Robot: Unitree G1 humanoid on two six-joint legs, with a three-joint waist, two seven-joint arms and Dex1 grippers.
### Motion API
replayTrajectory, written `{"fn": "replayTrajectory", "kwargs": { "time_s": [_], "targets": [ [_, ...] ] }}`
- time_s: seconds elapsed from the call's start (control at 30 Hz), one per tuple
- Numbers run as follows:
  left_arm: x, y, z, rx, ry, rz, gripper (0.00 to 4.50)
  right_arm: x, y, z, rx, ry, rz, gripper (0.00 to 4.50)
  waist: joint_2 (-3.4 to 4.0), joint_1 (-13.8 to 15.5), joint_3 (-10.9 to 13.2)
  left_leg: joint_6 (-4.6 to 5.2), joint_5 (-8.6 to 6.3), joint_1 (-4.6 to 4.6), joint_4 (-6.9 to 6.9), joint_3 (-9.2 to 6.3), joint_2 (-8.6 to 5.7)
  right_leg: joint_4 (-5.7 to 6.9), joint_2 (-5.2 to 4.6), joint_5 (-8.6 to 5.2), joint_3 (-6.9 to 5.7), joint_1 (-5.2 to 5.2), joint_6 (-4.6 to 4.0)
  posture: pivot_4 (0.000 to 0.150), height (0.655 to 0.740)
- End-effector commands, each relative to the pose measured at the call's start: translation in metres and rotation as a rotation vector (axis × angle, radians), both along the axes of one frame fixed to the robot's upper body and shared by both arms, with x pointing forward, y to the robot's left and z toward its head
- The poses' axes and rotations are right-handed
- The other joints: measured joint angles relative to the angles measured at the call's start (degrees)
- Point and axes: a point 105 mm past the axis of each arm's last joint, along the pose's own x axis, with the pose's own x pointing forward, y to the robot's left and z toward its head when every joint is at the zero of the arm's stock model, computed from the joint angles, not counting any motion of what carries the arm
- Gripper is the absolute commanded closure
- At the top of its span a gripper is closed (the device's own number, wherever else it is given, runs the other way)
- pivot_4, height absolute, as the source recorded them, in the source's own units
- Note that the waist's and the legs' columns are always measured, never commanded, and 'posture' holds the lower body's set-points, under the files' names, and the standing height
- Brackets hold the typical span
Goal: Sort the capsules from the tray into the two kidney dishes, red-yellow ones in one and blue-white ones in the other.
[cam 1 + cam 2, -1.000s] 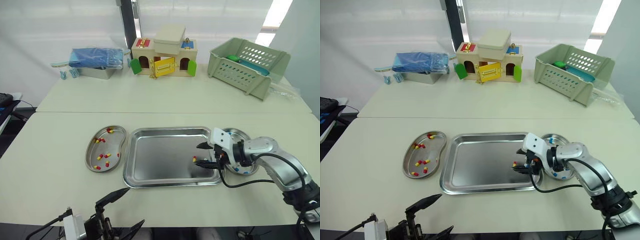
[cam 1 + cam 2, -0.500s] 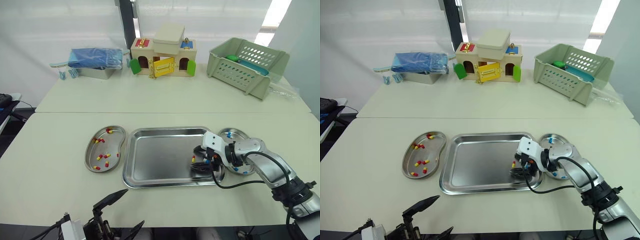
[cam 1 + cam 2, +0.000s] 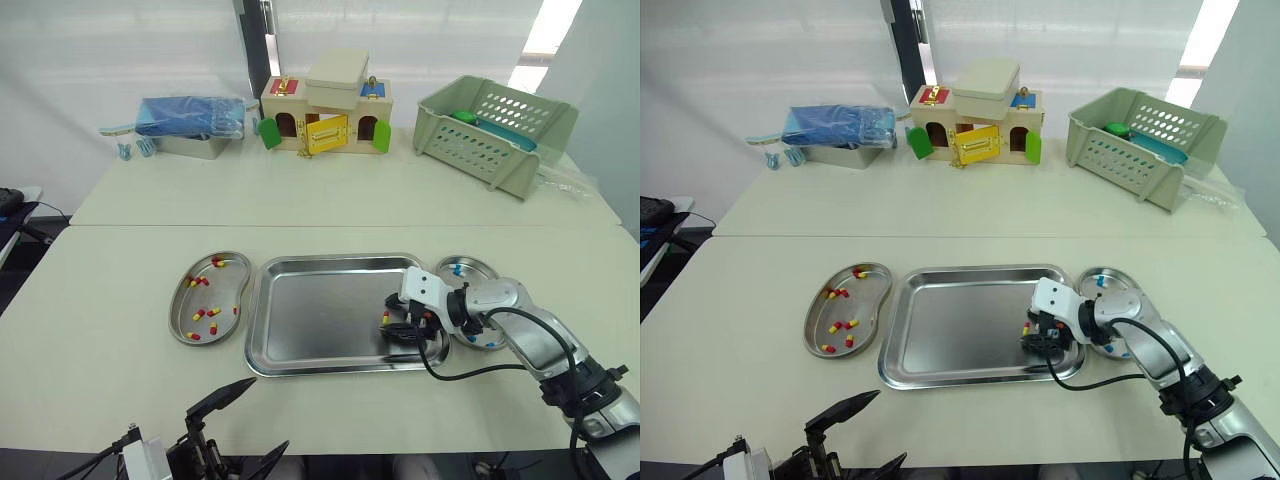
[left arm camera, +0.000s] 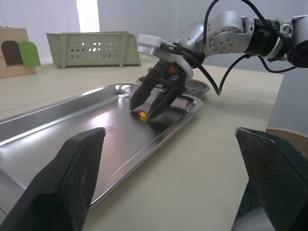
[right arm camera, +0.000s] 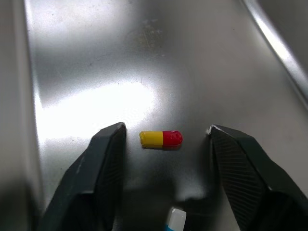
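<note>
Grasp of the red-yellow capsule (image 5: pixel 160 139) is the step in hand: my right end effector (image 5: pixel 164 132) straddles it, fingers (image 5: pixel 108 159) apart, near the tray (image 3: pixel 320 310)'s right rim; next I should close gently and lift.

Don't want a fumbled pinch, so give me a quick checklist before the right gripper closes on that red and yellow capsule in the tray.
1. Right gripper open: ok.
2. Red-yellow capsule between its fingers, gaps on both sides: ok.
3. Capsule lying flat on the tray floor, clear of the rim: ok.
4. Fingertips low enough to pinch: cannot tell.
5. Left kidney dish holds red-yellow capsules: ok.
6. Left gripper open, off the tray: ok.
</note>
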Motion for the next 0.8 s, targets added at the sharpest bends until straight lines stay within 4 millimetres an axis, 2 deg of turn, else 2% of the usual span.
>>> {"fn": "replayTrajectory", "kwargs": {
  "time_s": [0.03, 0.1, 0.6, 0.67, 0.8],
  "targets": [
    [-0.001, 0.001, 0.004, 0.012, -0.023, -0.001, 0.00, -0.006, 0.002, -0.003, -0.010, 0.004, 0.019, 2.77, 0.00, 0.00, 0.00, 0.00, 0.00, 0.00, 0.00, 0.00, 0.00, 0.00, 0.00, 0.00, 0.00, 0.00, 0.00, 0.150, 0.7400],
    [0.000, 0.001, 0.004, 0.012, -0.023, -0.001, 0.00, -0.006, 0.002, -0.004, -0.009, 0.004, 0.021, 3.28, 0.00, 0.00, 0.00, 0.00, 0.00, 0.00, 0.00, 0.00, 0.00, 0.00, 0.00, 0.00, 0.00, 0.00, 0.00, 0.150, 0.7400],
    [0.003, -0.002, 0.003, 0.005, -0.028, -0.002, 0.00, -0.006, 0.002, 0.005, 0.019, -0.015, 0.024, 3.28, 0.00, 0.00, 0.00, 0.00, 0.00, 0.00, 0.00, 0.00, 0.00, 0.00, 0.00, 0.00, 0.00, 0.01, 0.00, 0.150, 0.7400],
    [0.004, -0.002, 0.004, 0.006, -0.029, -0.004, 0.00, -0.006, 0.002, 0.011, 0.044, -0.024, 0.026, 3.28, 0.00, 0.00, 0.00, 0.00, 0.00, 0.00, 0.00, 0.00, 0.00, 0.00, 0.00, 0.00, 0.00, 0.01, 0.00, 0.150, 0.7400],
    [0.006, -0.003, 0.005, 0.012, -0.036, -0.033, 0.00, -0.011, -0.004, 0.039, 0.154, -0.052, 0.010, 3.28, 0.00, 0.09, 0.01, 0.00, 0.00, -0.02, 0.00, 0.00, 0.00, 0.00, 0.00, 0.00, 0.00, 0.00, 0.00, 0.150, 0.7400]
  ]
}}
